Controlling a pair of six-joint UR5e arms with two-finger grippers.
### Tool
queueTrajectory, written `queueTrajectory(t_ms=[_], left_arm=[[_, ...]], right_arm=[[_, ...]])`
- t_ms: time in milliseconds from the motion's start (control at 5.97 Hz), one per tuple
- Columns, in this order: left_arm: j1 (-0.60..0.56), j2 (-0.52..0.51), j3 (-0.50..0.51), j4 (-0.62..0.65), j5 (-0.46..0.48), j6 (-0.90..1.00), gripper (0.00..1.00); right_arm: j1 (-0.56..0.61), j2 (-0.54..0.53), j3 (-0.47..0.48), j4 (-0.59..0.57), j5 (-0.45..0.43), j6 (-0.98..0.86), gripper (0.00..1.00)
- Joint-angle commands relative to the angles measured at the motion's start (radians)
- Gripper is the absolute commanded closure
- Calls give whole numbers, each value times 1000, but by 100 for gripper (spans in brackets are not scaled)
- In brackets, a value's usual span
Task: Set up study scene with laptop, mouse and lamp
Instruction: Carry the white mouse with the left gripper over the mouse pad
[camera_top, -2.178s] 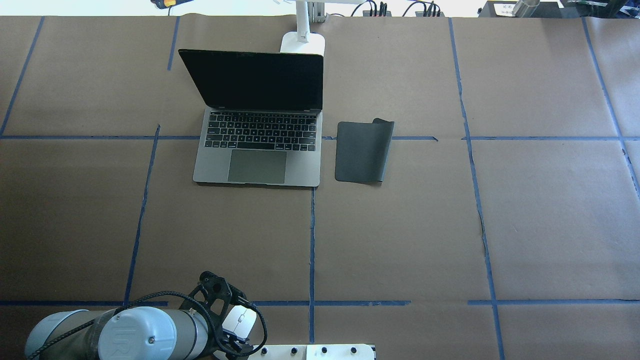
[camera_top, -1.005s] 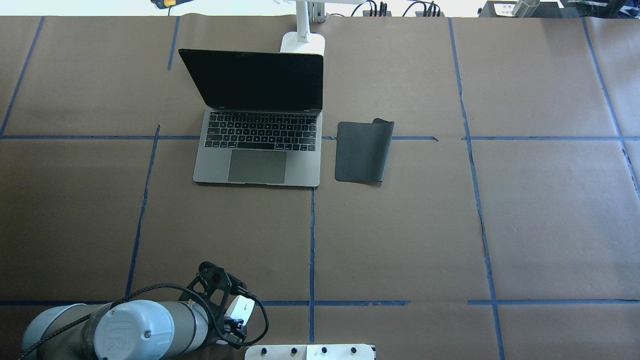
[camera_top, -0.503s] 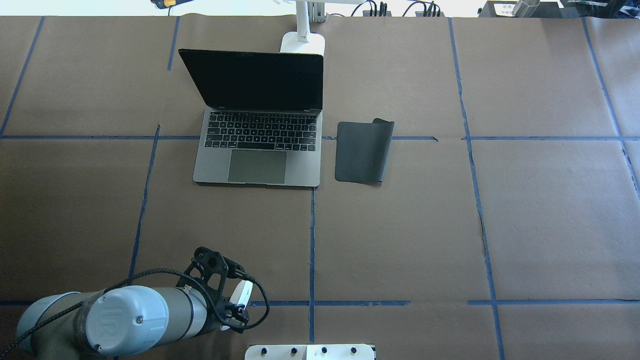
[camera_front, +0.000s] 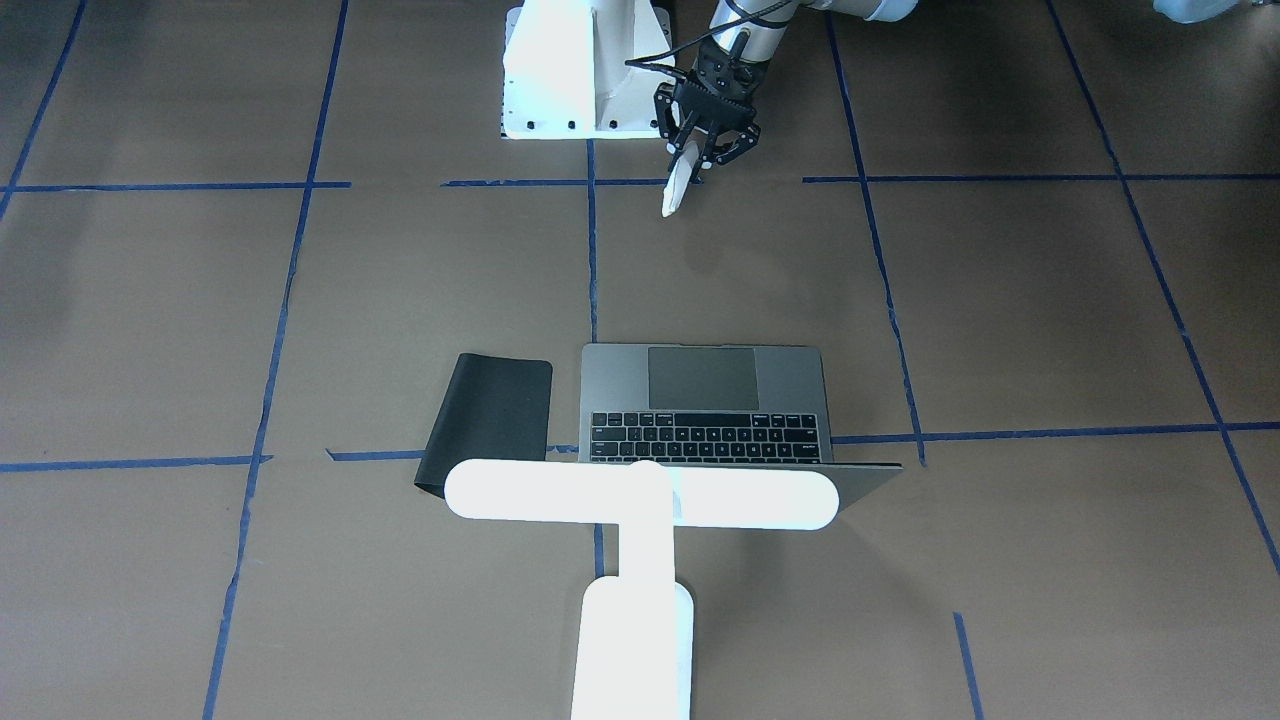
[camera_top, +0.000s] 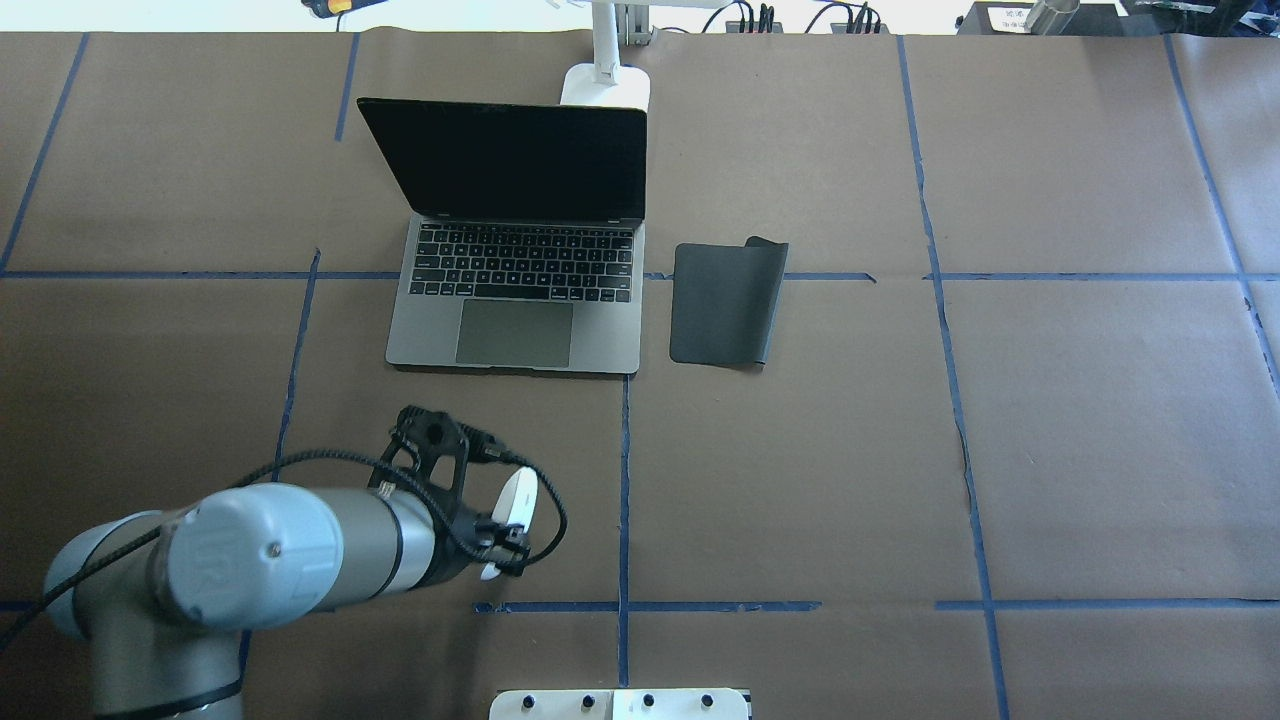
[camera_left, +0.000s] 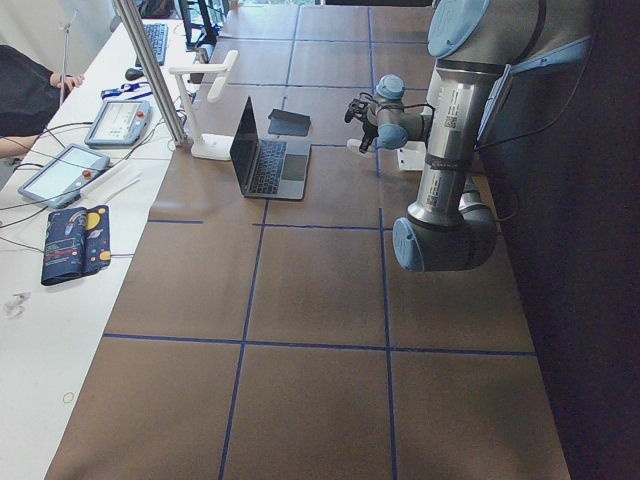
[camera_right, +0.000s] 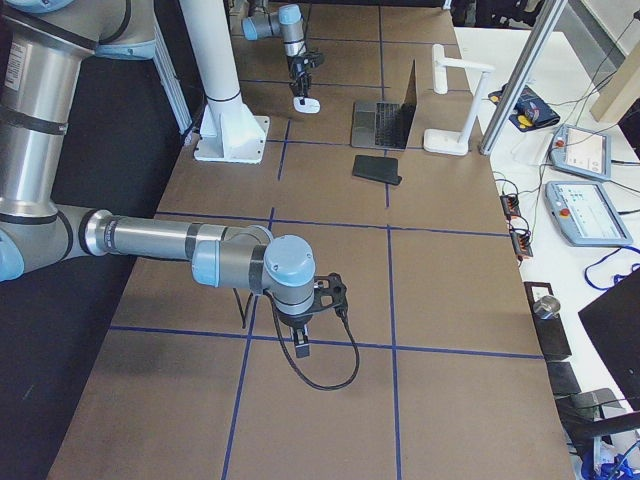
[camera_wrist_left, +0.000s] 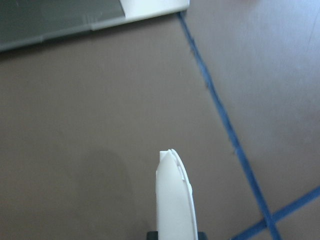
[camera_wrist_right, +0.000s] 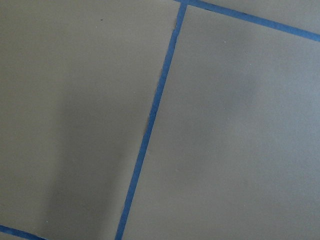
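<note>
The white mouse (camera_top: 520, 495) hangs on edge above the brown table, clamped by my left gripper (camera_top: 497, 535), which is shut on its rear end. From the front, the mouse (camera_front: 675, 190) points down from the gripper (camera_front: 698, 162); the left wrist view shows its edge (camera_wrist_left: 175, 200). The open grey laptop (camera_top: 515, 325) sits further ahead, with the white lamp (camera_front: 640, 495) standing behind its screen. My right gripper (camera_right: 303, 348) shows only in the right side view, low over bare table, and I cannot tell its state.
A black mat (camera_top: 722, 302) lies just right of the laptop, one corner curled up. The white bolted pedestal (camera_front: 580, 70) stands at the robot's edge of the table. Blue tape lines cross the brown paper. Tablets and cables sit beyond the lamp side.
My left gripper, holding the mouse, has moved away from the pedestal edge toward the laptop, and the mouse has turned up onto its edge.
</note>
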Motion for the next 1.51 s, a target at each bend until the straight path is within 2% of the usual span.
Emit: queueTrajectory(t_ms=[0,335,670,838,1005,1173,1341], left_arm=[[-108,-203,177,5,-33,-6,100],[-178,-441,451,2,-67,-55,100],[-216,-822,968,-44,-75,-110,100],[-219,-938,1211,-169,-75,-153,100],[-221,-1016,1350,-214,-75,-161,100],[-222,-1017,1357,-215,-75,-164,96],[-248,-1016,1359,-213,-123,-184,67]], right_arm=[[-1,1,-3,0,-1,0,0],[-1,1,-3,0,-1,0,0],[-1,1,-5,-2,-1,0,0],[-1,1,-12,-2,0,0,0],[-1,1,-14,0,0,0,0],[-1,1,-17,0,2,0,0],[-1,1,-17,1,2,0,0]])
